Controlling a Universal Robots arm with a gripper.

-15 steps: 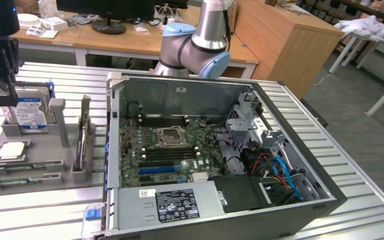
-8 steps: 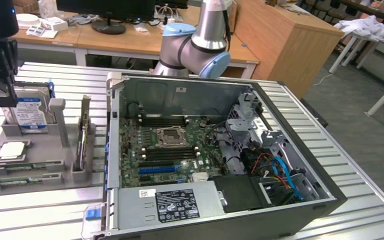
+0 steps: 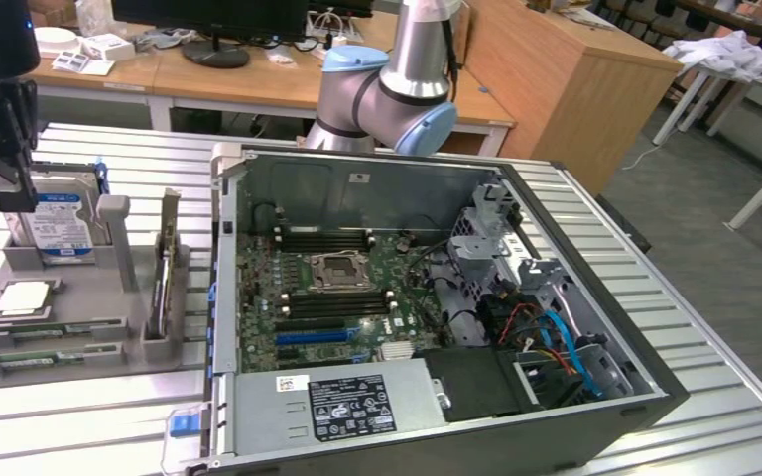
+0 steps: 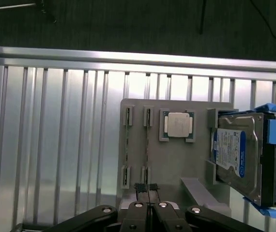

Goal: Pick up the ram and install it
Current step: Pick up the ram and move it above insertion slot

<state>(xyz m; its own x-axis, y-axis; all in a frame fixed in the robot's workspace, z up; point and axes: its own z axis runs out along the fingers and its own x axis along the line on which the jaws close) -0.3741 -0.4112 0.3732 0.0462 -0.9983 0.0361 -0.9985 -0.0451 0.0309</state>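
Two ram sticks stand on edge in slots of a grey holder tray (image 3: 83, 297), at the tray's near edge in the exterior view: one ram (image 3: 51, 329) and a second ram (image 3: 40, 360). The wrist view sees them edge-on as thin strips, ram (image 4: 127, 147) and ram (image 4: 147, 145). My gripper (image 3: 13, 193) hangs above the near part of the tray, in line with the sticks, well above them. Its fingertips (image 4: 141, 187) are pressed together, shut with nothing between them.
The tray also holds a blue-labelled hard drive (image 3: 61, 223), a processor (image 3: 24, 297) and an upright card (image 3: 167, 273). To the exterior view's right lies the open computer case (image 3: 593, 297) with its motherboard (image 3: 341, 297) and black memory slots (image 3: 334, 238). All rests on a ribbed metal table (image 3: 698, 327).
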